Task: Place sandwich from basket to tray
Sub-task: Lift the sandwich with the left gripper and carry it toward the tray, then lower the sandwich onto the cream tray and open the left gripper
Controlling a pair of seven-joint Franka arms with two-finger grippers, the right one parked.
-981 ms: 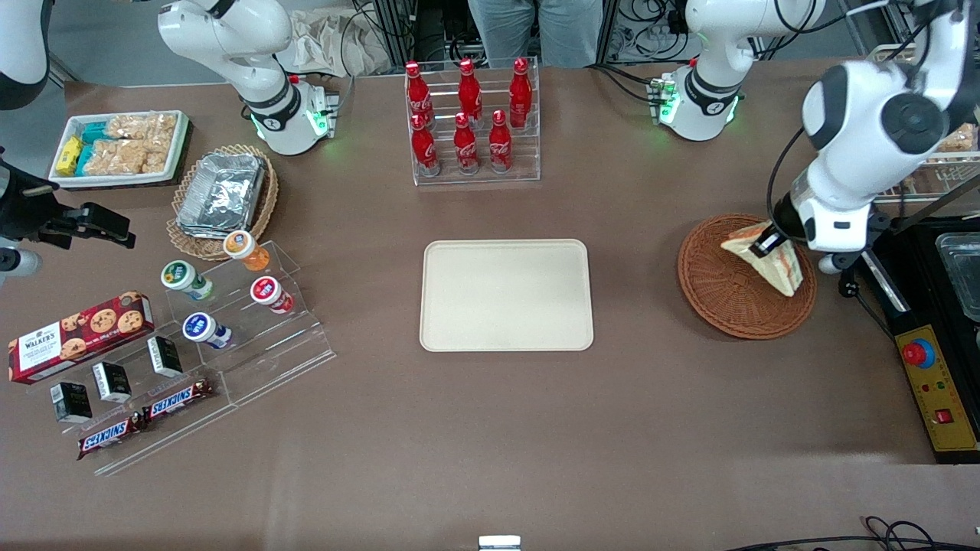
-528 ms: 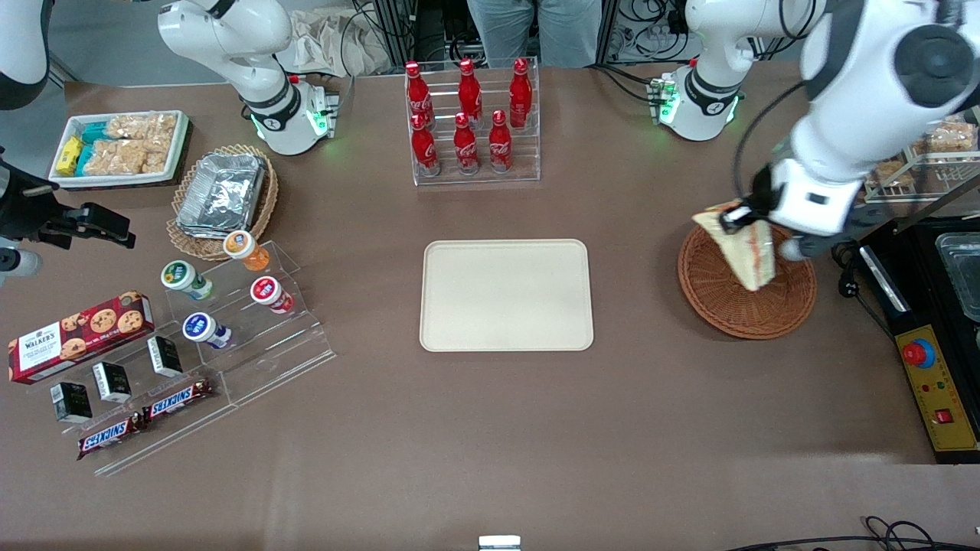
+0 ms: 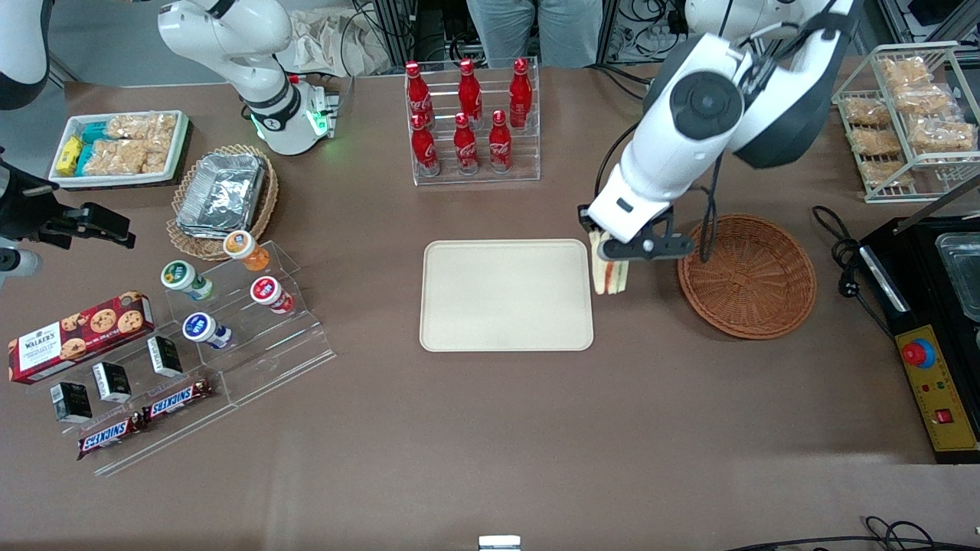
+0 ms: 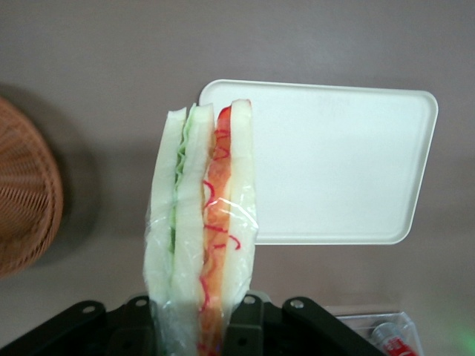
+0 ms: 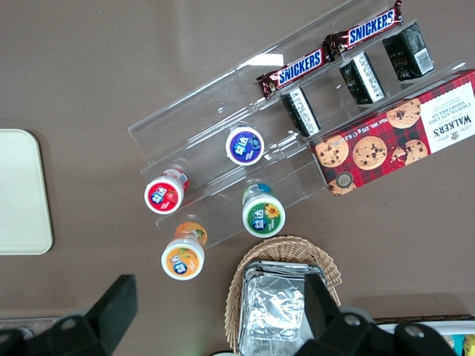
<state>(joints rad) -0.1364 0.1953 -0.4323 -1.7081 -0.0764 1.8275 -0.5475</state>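
Front view hides most of the end effector (image 3: 610, 256) under the working arm's white wrist housing, so its fingers are hard to make out there; only the lower part of the sandwich (image 3: 610, 275) hangs out below it. The wrist camera settles the matter: the sandwich (image 4: 202, 230) stands on edge, clamped between the dark fingers (image 4: 252, 322), its clear wrap creased and its base cut off by the frame edge. Pale bread, green leaf and a red-orange filling show along its cut face.

The sandwich hangs above the bare desk (image 3: 490, 428), in the gap between the basket (image 3: 773, 310) and the tray (image 3: 459, 337), just beside the tray's rim; whether it overlaps that rim is probably not decidable from either view. The reddish-brown basket holds nothing, and only part of its woven wall (image 4: 26, 200) enters the wrist view. The cream tray (image 4: 341, 170) also lies bare.

Toward the parked arm's end, a paler wicker basket (image 3: 187, 241) carries a foil container (image 3: 222, 191), and a white tray (image 3: 180, 145) holds snack packets. A clear rack (image 3: 528, 172) holds six red bottles (image 3: 462, 141). A wire rack (image 3: 846, 107) of packets stands toward the working arm's end, partly cut off by the frame edge
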